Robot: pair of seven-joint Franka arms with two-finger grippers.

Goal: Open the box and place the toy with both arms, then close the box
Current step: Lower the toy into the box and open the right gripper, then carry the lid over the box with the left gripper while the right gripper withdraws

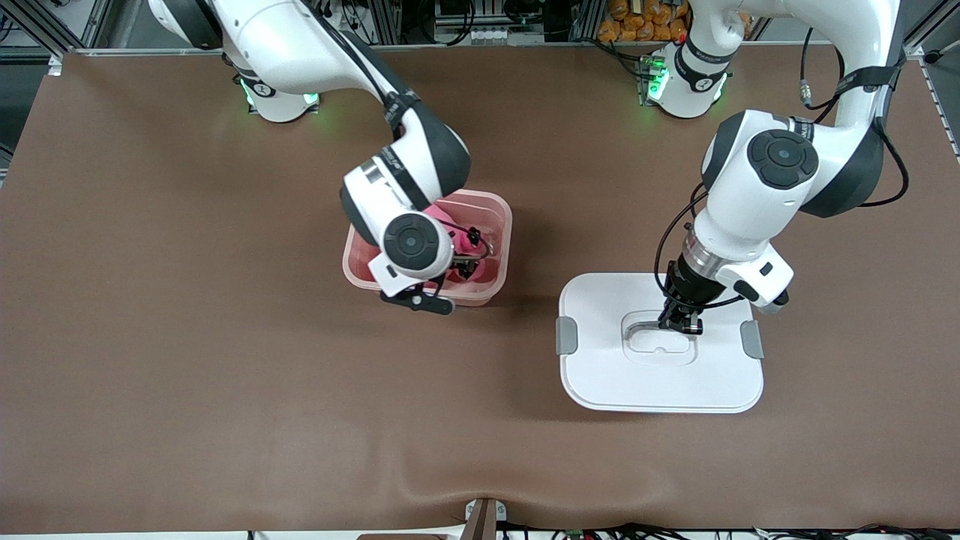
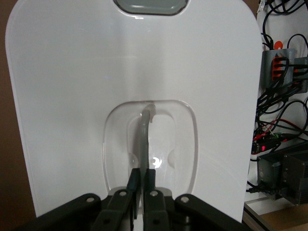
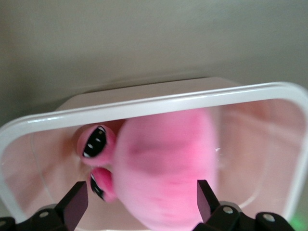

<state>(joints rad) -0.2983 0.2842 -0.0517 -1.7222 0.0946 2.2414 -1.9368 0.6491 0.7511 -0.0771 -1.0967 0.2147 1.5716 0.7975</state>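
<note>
Front view gives me the translucent pink plastic tub [image 1: 499,225] mid-table, lid off, with my right gripper [image 3: 139,204] above it, fingers spread wide over the small bright-pink plush toy [image 3: 168,163] in the tub. My left gripper [image 1: 684,324] is pinched on the clear handle [image 2: 143,139] of the white rounded lid [image 1: 660,375], which lies nearer the camera toward the left arm's end.

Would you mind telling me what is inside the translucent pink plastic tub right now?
The small bright-pink plush toy sits inside the translucent pink plastic tub, below the open right gripper fingers. The right arm hides much of the tub's interior in the front view.
</note>
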